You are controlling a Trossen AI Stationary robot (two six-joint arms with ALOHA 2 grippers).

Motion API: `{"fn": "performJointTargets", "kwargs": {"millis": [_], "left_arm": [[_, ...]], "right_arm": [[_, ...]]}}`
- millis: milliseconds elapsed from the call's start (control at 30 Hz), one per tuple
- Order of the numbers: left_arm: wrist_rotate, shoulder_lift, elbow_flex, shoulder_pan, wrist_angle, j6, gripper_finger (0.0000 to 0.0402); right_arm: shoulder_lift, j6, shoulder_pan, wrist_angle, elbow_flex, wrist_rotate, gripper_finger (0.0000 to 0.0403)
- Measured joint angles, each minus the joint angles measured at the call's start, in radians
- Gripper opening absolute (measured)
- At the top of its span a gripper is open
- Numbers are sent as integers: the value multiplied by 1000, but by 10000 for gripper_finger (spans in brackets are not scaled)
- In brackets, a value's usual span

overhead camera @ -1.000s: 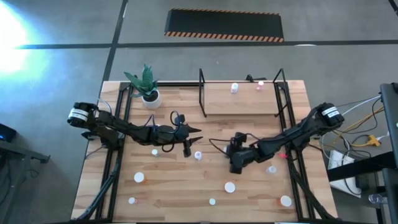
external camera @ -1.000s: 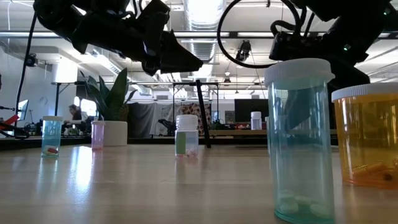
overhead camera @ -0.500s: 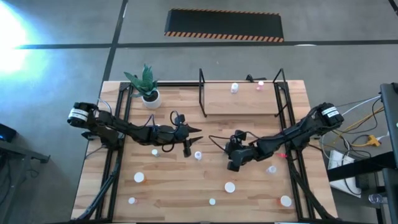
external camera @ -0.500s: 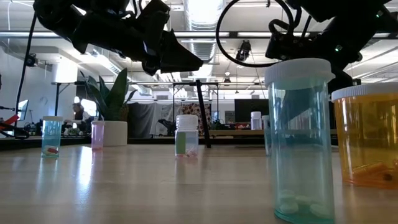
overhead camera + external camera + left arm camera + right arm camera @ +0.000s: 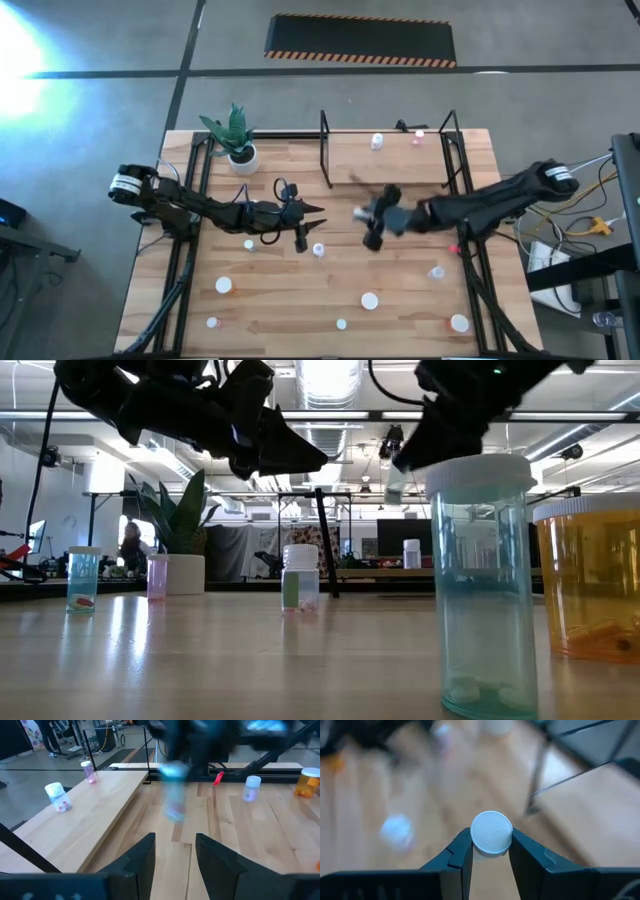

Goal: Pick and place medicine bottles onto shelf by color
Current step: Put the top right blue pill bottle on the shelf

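right pincer clamped on a white-capped bottle, raised above the desk centre, at 6 o'clock of the shelf; bottle body hidden, tint unclear. left pincer part-open, empty, near a bottle at 9 o'clock.

The whole table is seen straight down from overhead; it is crossed level from its six o'clock edge by the low camera. The shelf at twelve o'clock is shared by both.
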Motion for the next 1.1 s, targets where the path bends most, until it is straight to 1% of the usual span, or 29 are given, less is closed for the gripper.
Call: {"fn": "performJointTargets", "kwargs": {"millis": [100, 200, 300, 367, 567, 667, 767, 933, 1100], "left_arm": [[0, 0, 2, 0, 0, 0, 123], [0, 0, 5, 0, 5, 0, 123], [0, 0, 7, 0, 5, 0, 123], [0, 0, 7, 0, 4, 0, 123], [0, 0, 5, -1, 1, 0, 123], [0, 0, 4, -1, 0, 0, 123], [0, 0, 4, -2, 0, 0, 123], [0, 0, 3, -11, -1, 0, 123], [1, 0, 2, -13, -1, 0, 123]], "right_arm": [[-22, -72, -123, -6, 40, -42, 96], [8, -131, -264, -8, 88, -134, 96], [82, -177, -401, -10, 142, -240, 96], [146, -222, -480, -11, 179, -284, 95], [339, -305, -652, -15, 301, -301, 95], [428, -319, -709, -17, 369, -366, 95], [501, -316, -747, -20, 431, -402, 95], [572, -331, -771, -85, 510, -400, 95], [592, -341, -777, -94, 528, -393, 95]]}}
